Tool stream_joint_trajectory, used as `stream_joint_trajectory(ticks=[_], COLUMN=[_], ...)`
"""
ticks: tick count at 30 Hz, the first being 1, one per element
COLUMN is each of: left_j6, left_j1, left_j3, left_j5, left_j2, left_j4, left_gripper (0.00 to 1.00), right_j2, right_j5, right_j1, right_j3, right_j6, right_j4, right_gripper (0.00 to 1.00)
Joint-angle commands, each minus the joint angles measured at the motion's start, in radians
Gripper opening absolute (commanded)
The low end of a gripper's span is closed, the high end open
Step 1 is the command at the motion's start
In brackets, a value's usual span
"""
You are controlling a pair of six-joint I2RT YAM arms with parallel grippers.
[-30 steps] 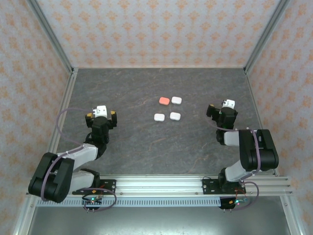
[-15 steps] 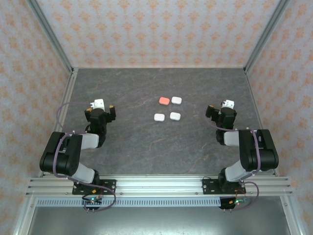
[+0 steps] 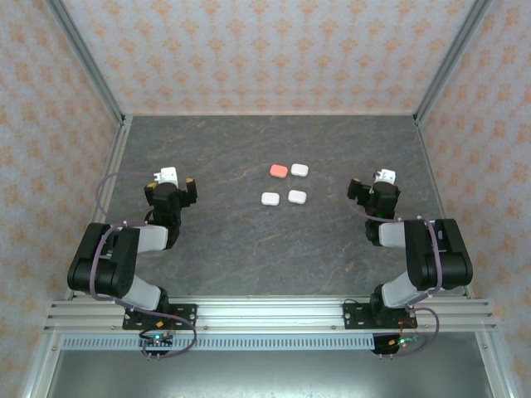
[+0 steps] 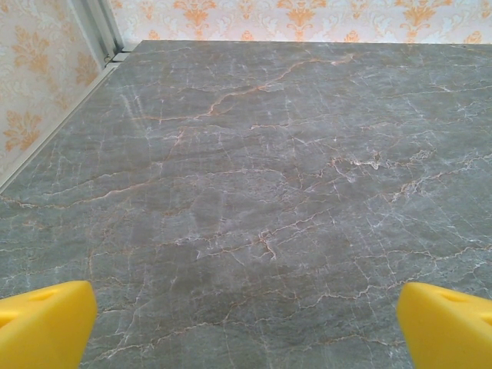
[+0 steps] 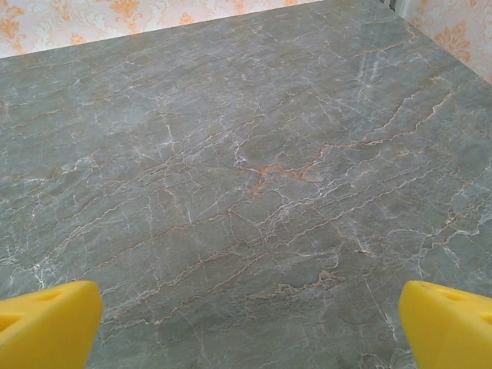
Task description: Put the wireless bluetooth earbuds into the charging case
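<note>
Four closed charging cases lie in a two-by-two cluster at the table's middle: a coral-red case [image 3: 279, 170], a white case [image 3: 299, 169] to its right, and two white cases [image 3: 270, 199] [image 3: 297, 197] nearer to me. The earbuds are hidden from view. My left gripper [image 3: 171, 186] sits low at the left, well apart from the cases. It is open, its yellow fingertips [image 4: 46, 323] spread wide over bare table. At the right, also apart from the cases, my right gripper [image 3: 375, 186] is open, with nothing between its yellow fingertips [image 5: 446, 323].
The dark marbled table [image 3: 249, 249] is enclosed by patterned walls on three sides. A metal frame post [image 4: 104, 31] stands at the far left corner. Both arms are folded back near their bases at the near edge.
The left arm reached out a little and its gripper shifted slightly away from me; over the last half second it has held still. The right arm barely moved.
</note>
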Motion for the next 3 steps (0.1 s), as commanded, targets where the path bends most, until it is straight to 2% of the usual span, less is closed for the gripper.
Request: stream_joint_trajectory(ticks=[1,3], left_j6=[-0.005,-0.005], left_j1=[0.005,0.004], left_j3=[0.01,0.009], left_j5=[0.0,0.0], left_j2=[-0.001,-0.001], left_j4=[-0.011,-0.013], left_gripper=[1.0,1.0], right_j2=[-0.007,-0.008], right_j5=[0.023,0.024], right_j1=[0.005,0.005], right_j3=[0.011,0.011], right_j6=[0.001,0.001], right_j4=[-0.004,-0.002], right_gripper=[0.99,0.99])
